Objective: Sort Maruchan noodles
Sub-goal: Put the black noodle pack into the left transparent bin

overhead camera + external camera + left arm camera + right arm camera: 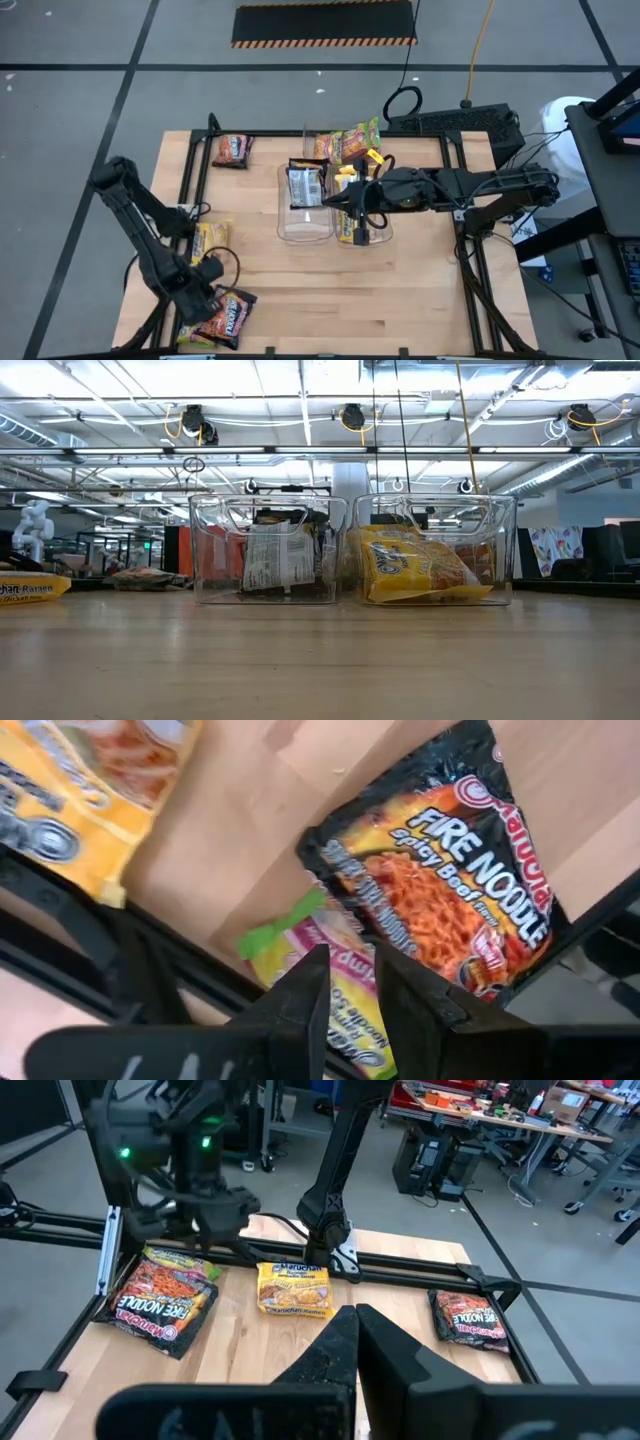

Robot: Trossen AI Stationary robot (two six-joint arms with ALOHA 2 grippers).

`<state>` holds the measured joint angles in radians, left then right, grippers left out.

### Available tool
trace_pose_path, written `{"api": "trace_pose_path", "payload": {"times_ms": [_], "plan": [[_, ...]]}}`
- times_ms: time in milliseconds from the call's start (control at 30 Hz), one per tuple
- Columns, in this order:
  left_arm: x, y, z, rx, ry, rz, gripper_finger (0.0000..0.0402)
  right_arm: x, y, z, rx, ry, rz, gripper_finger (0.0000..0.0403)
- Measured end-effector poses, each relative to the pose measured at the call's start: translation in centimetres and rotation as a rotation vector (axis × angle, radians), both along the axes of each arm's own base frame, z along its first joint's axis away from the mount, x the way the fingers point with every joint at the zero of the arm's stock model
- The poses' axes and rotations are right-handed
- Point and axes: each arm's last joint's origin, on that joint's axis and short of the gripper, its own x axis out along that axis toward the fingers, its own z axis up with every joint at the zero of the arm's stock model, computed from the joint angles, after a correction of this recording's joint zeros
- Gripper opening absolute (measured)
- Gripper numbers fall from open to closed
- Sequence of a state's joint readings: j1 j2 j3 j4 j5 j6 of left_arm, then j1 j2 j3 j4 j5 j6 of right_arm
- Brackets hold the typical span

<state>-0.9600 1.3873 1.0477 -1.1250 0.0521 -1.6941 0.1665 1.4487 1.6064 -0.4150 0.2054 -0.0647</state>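
Observation:
My left gripper (207,293) (352,970) is low at the table's near-left corner, over a pink-green noodle packet (345,945) that lies partly under a dark Fire Noodle packet (450,890) (228,318). A yellow packet (212,240) lies flat just beyond them. My right gripper (352,207) (355,1330) hangs shut over the two clear bins. The left bin (282,215) holds a packet with its pale back showing (275,555). The right bin (385,230) holds yellow packets (415,565). My left gripper comes from above, pointing down, onto the pink-green packet's uncovered part (352,982), which shows in the narrow gap between the fingers (305,995). The fingertips are still above the wrapper, not pinching it. The packet lies on the table, one side under the dark packet.
A dark packet (232,150) lies at the far-left corner and a pink-green one (350,143) behind the bins. Black frame rails (190,170) run along the table's edges. Bare wood (400,290) stretches near and right of the bins.

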Motion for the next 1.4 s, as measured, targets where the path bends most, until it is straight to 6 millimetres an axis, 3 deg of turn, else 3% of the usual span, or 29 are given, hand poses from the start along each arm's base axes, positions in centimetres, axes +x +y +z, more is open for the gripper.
{"api": "trace_pose_path", "payload": {"times_ms": [167, 400, 1200, 1400], "plan": [[0.5, -0.7, -1.4, -0.057, -0.019, 0.105, 0.0088, 0.0, 0.0, 0.1, 0.002, -0.007, 0.0, 0.0], [-0.3, 0.1, -4.3, -0.037, 0.055, 0.32, 0.0088, 0.0, 0.2, 0.1, 0.001, -0.007, 0.007, 0.0], [1.2, -0.7, -4.3, -0.093, -0.241, 0.355, 0.0088, -0.2, 1.2, 0.1, 0.001, -0.007, 0.038, 0.0], [0.9, -0.3, -6.0, -0.108, -0.234, 0.408, 0.0088, -0.2, 1.2, 0.1, 0.0, -0.007, 0.037, 0.0]]}}
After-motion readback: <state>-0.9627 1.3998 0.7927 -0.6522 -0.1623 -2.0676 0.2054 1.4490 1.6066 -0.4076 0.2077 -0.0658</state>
